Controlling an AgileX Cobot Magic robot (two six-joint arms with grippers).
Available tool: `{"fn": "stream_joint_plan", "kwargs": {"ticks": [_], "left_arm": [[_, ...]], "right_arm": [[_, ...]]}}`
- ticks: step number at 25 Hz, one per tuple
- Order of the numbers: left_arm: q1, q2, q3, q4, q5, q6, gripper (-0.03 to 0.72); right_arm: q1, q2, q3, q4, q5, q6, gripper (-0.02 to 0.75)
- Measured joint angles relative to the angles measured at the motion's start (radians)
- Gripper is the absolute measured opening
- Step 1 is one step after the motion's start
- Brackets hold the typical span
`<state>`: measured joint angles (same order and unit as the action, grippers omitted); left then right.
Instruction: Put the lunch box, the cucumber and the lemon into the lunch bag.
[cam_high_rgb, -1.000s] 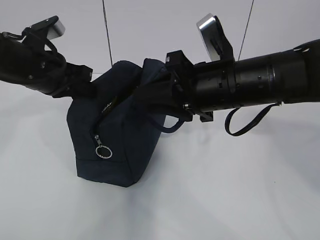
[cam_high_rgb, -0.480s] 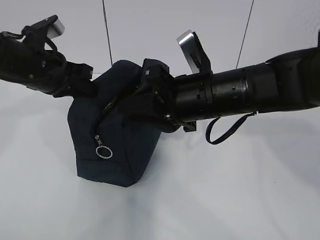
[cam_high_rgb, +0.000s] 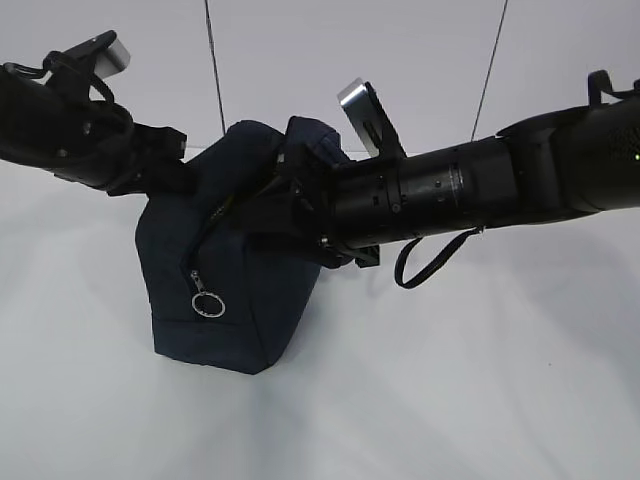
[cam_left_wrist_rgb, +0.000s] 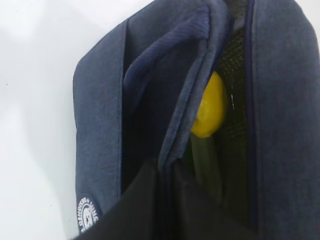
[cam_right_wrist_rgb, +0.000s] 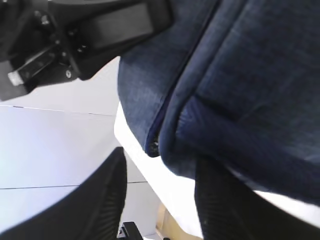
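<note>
Two end effectors at the lunch bag (cam_high_rgb: 225, 270), which stands on the white counter (cam_high_rgb: 450, 400). My left end effector (cam_left_wrist_rgb: 167, 200) pinches the soft rim at the bag's 9 o'clock side; right end effector (cam_right_wrist_rgb: 160, 200) is spread, fabric between its fingers. Inside: lemon (cam_left_wrist_rgb: 210, 107), cucumber (cam_left_wrist_rgb: 204, 167) below it. Lunch box not visible. Fabric is limp, so grip seams or the handle (cam_high_rgb: 435, 260). Plain white room.

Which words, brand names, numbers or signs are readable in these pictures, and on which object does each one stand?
Round white badge on the outside of the lunch bag, left wrist view: ring of capital letters around a small emblem, too small and blurred to read.

Exterior view: no text visible.

Right wrist view: no text visible.
</note>
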<state>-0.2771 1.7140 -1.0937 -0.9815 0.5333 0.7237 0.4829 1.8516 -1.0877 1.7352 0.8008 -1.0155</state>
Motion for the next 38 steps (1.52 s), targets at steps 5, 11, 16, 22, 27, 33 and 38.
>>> {"fn": "stream_joint_plan", "kwargs": {"ticks": [5, 11, 16, 22, 27, 33, 38], "left_arm": [[0.000, 0.000, 0.000, -0.002, 0.003, 0.000, 0.020], [-0.035, 0.000, 0.000, -0.002, 0.003, 0.000, 0.020], [-0.058, 0.000, 0.000, -0.002, -0.005, 0.000, 0.020], [-0.058, 0.000, 0.000, -0.002, -0.007, 0.000, 0.020], [-0.058, 0.000, 0.000, -0.002, -0.007, 0.000, 0.020], [-0.058, 0.000, 0.000, -0.060, 0.029, 0.000, 0.020], [-0.058, 0.000, 0.000, -0.119, 0.063, 0.000, 0.020]], "right_arm": [[0.000, 0.010, -0.018, 0.000, -0.009, 0.000, 0.368], [0.002, 0.012, -0.019, 0.006, -0.040, 0.004, 0.349], [0.002, 0.015, -0.019, -0.003, -0.049, 0.003, 0.216], [0.002, 0.015, -0.019, -0.013, -0.054, 0.003, 0.110], [0.002, 0.015, -0.020, -0.020, -0.057, -0.008, 0.020], [0.002, 0.012, -0.021, -0.074, -0.057, -0.014, 0.020], [0.002, -0.020, -0.021, -0.172, -0.065, -0.002, 0.020]]}}
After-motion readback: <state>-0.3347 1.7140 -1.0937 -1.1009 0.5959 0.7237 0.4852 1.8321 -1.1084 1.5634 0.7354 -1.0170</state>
